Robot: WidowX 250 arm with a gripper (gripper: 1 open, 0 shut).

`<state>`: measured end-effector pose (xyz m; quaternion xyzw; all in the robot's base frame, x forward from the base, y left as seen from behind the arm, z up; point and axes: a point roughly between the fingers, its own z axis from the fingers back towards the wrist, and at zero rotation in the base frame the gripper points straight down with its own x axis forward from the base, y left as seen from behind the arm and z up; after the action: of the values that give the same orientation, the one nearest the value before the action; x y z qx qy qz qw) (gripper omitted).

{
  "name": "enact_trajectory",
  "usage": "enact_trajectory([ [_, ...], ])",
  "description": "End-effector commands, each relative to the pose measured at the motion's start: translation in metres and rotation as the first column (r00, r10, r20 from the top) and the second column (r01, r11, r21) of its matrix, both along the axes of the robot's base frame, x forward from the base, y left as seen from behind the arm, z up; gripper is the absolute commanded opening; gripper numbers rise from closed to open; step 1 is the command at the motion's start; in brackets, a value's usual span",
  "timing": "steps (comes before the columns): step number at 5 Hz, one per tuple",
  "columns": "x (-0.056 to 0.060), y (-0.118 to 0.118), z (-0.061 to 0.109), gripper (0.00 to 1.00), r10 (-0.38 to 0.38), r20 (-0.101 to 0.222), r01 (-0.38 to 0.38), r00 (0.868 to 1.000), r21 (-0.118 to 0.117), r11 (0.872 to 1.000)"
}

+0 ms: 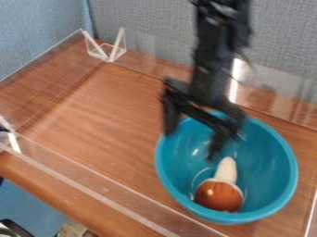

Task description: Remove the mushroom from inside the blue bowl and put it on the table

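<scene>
We're in a robot lab setup: wood-grain table (87, 102) fenced by clear acrylic walls (87, 171), blue fabric partition (37, 28) on the left.
</scene>
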<state>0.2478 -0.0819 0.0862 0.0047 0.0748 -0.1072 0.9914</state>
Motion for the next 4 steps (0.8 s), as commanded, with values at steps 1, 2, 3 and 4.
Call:
enact_trajectory([
  [1,-0.011,-0.037,0.008,1.00,-0.015,0.099,0.016,0.995,-0.005,1.000],
  [2,-0.016,-0.039,-0.004,1.00,-0.014,0.103,0.014,0.995,-0.002,1.000],
  [3,-0.018,-0.038,-0.008,1.00,-0.006,0.110,0.005,0.994,0.007,1.000],
  [4,-0.018,-0.035,-0.010,1.00,-0.002,0.120,0.000,0.993,0.018,1.000],
])
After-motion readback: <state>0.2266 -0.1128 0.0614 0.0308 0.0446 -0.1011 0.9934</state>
